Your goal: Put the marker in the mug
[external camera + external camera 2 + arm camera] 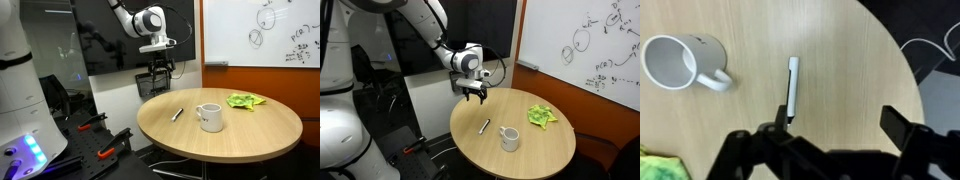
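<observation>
Jaws spread wide and empty, hanging above the far left rim of the round wooden bench [225, 140].
From the wrist view, dark fingers [765, 142] well apart at the bottom edge; white marker [792, 88] flat on the bench just beyond them, untouched, dark tip toward the jaws. White mug [680, 62] upright to the marker's left in that view, handle turned toward it, near but apart. Farther out, in an exterior view, crumpled green cloth [244, 100] at the far right of the bench, beyond the mug.
</observation>
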`<state>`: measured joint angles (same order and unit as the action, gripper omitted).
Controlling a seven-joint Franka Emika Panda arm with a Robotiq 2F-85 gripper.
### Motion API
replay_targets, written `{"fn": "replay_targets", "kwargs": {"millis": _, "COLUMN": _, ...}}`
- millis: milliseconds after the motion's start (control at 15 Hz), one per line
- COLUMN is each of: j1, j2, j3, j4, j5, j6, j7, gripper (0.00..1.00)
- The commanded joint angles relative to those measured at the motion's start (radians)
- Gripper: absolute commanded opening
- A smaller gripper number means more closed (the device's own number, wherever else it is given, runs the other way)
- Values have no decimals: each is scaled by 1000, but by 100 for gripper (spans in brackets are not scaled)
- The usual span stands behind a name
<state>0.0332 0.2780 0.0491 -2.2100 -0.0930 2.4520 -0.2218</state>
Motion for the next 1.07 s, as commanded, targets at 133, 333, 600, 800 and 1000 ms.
{"fn": "replay_targets", "kwargs": {"millis": 133, "j1": -93, "j2": 226, "j3": 66, "j4": 165, "j5": 127, "j6": 32, "j7": -210, "gripper": 100}}
{"fn": "replay_targets", "kwargs": {"millis": 333, "j1": -113, "j2": 354, "j3": 66, "j4": 273, "j5": 124, "j6": 12, "j7": -206, "gripper": 100}}
{"fn": "replay_targets", "kwargs": {"millis": 600, "j1": -115, "j2": 487, "j3": 53, "j4": 379, "j5": 94, "j6": 19, "j7": -176, "gripper": 100}}
{"fn": "replay_targets", "kwargs": {"millis": 800, "j1": -113, "j2": 557, "j3": 52, "j4": 445, "j5": 88, "j6": 42, "j7": -169, "gripper": 100}}
{"fn": "replay_targets", "kwargs": {"millis": 1000, "j1": -129, "j2": 619, "j3": 66, "j4": 509, "j5": 102, "j6": 61, "j7": -177, "gripper": 100}}
